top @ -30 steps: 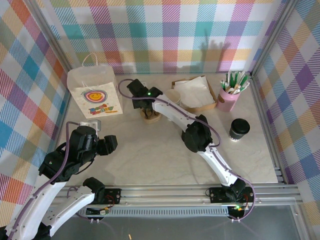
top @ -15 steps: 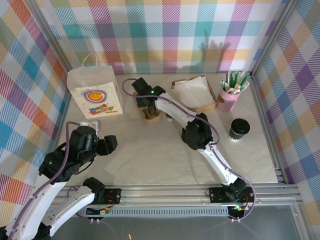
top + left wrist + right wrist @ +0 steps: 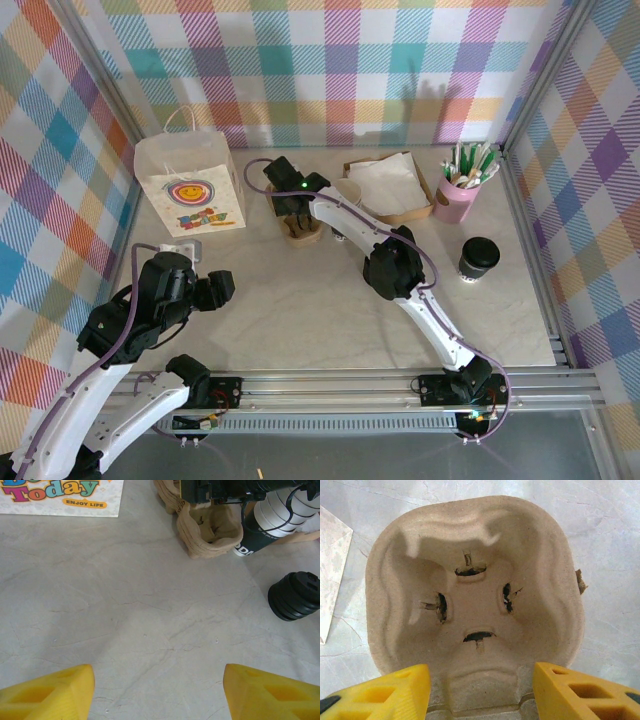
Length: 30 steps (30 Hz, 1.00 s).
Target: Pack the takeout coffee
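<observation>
— Where is the takeout coffee?

— Your takeout coffee [image 3: 479,257] stands upright on the right side of the surface [image 3: 140,620], black lid on, well apart from both arms. Beyond it, toward the far right corner, is a pink holder [image 3: 455,202] full of sticks.

— And my right jaws?

— Your right gripper [image 3: 481,692] hangs over the pulp cup carrier [image 3: 472,595] at the far middle, with a yellow finger on either side of one edge. I cannot tell whether your jaws press that edge or merely straddle it.

— And the left?

— Your left gripper [image 3: 157,690] hovers over bare surface at the near left, jaws wide apart with nothing between them. Ahead of it to the right sits a stack of black lids [image 3: 296,596]. The paper bag [image 3: 190,185] stands at the far left.
</observation>
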Motion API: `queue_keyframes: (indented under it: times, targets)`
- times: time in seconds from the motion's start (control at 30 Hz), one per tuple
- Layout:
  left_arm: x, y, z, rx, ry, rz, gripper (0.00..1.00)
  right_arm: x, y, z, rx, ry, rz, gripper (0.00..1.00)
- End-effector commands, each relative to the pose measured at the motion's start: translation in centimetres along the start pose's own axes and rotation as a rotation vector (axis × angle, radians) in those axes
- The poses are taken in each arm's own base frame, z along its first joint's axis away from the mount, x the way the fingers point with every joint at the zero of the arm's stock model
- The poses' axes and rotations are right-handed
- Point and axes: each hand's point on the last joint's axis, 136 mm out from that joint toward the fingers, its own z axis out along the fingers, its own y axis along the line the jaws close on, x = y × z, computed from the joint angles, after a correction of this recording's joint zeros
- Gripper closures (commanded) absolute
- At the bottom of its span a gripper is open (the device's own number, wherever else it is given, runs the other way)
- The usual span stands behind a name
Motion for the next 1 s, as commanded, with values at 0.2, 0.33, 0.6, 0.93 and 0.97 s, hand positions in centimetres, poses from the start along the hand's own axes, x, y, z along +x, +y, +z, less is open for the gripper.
queue_keyframes:
  times: [0.2, 0.33, 0.6, 0.93, 0.97]
  targets:
    - [0.0, 0.5, -0.4, -0.016, -0.008, -0.015, 0.32, 2.0, -0.9, 0.7, 0.039, 0.073, -0.039, 0.43]
    - [-0.1, 0.5, -0.5, -0.016, -0.012, -0.02, 0.32, 1.8, -0.7, 0.2, 0.021, 0.077, -0.009, 0.47]
    - [-0.3, 0.4, -0.4, -0.014, -0.014, -0.024, 0.32, 1.0, -0.2, -1.0, -0.018, 0.067, 0.037, 0.49]
    - [-0.2, 0.1, 0.1, -0.005, -0.004, -0.026, 0.32, 3.0, -1.2, 0.0, 0.03, 0.132, 0.002, 0.47]
    - [-0.2, 0.1, 0.1, -0.006, -0.004, -0.027, 0.32, 3.3, -1.3, 0.0, 0.033, 0.141, 0.009, 0.47]
